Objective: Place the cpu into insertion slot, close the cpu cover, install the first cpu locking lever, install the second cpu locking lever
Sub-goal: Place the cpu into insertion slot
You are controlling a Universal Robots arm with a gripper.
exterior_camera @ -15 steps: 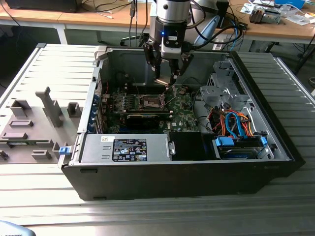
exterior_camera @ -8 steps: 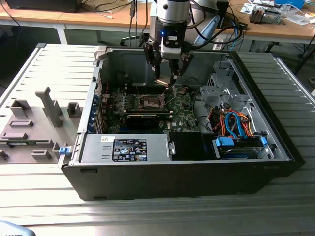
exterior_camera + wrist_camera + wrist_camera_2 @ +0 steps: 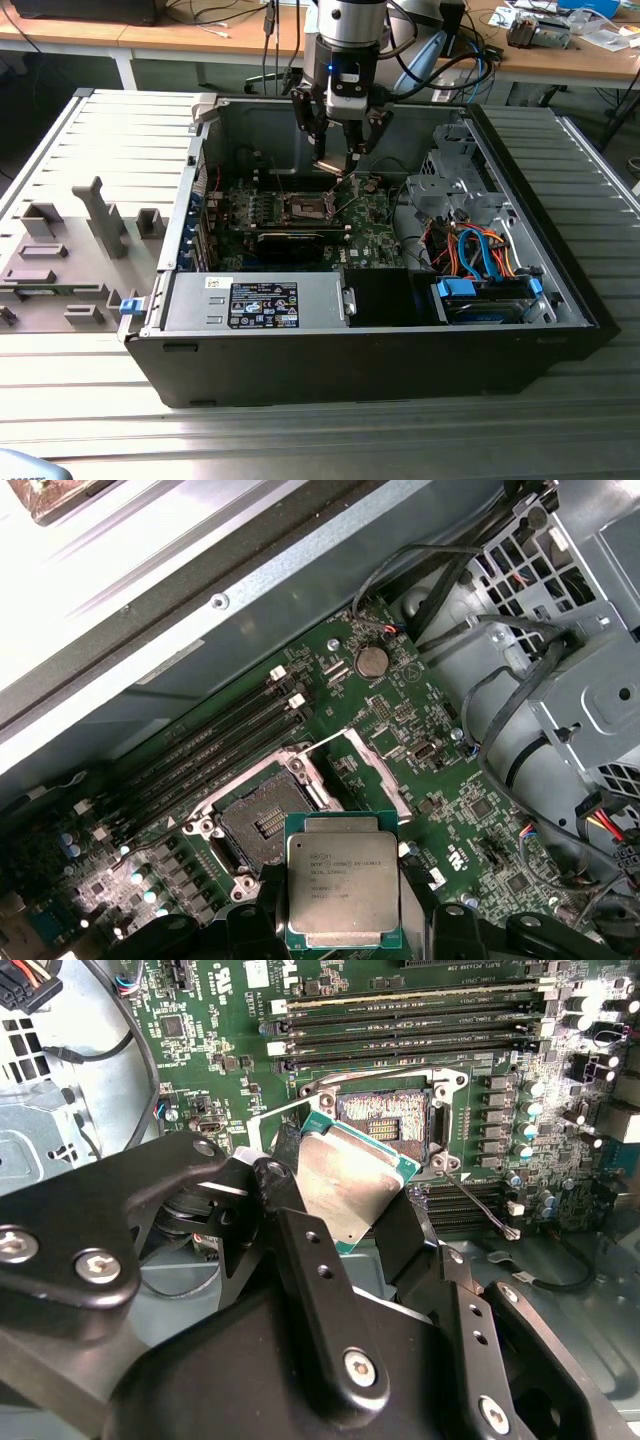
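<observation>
Item: gripper (image 3: 335, 160) clamped on cpu (image 3: 343, 890), raised near insertion slot (image 3: 262, 825); likely hazard: a tilted or offset release seats it crooked.

cpu (image 3: 343, 888): silver-grey metal lid, semi-matt w/ soft sheen, green laminate edge. End effector (image 3: 338, 1198): black matt fingers (image 3: 320, 1290), smooth, look like coated metal. Screw heads (image 3: 360, 1367) are shiny steel. insertion slot (image 3: 262, 825): dark matt bed w/ fine glinting metal contacts, bright metal rim. cpu cover (image 3: 382, 778): thin bare silver sheet metal, glossy. Motherboard (image 3: 480, 820): green PCB, slight gloss. RAM slots (image 3: 200, 760): black plastic. Coin cell (image 3: 372, 661): polished metal. Cables (image 3: 482, 250): blue & orange plastic sheath, smooth. Case (image 3: 260, 130): grey sheet metal inside, matt; outer shell black, matt. Label (image 3: 264, 305): glossy sticker. Tabletop (image 3: 320, 440): ribbed bare metal, dull sheen. Fixture tray (image 3: 60, 260): grey matt plastic.
</observation>
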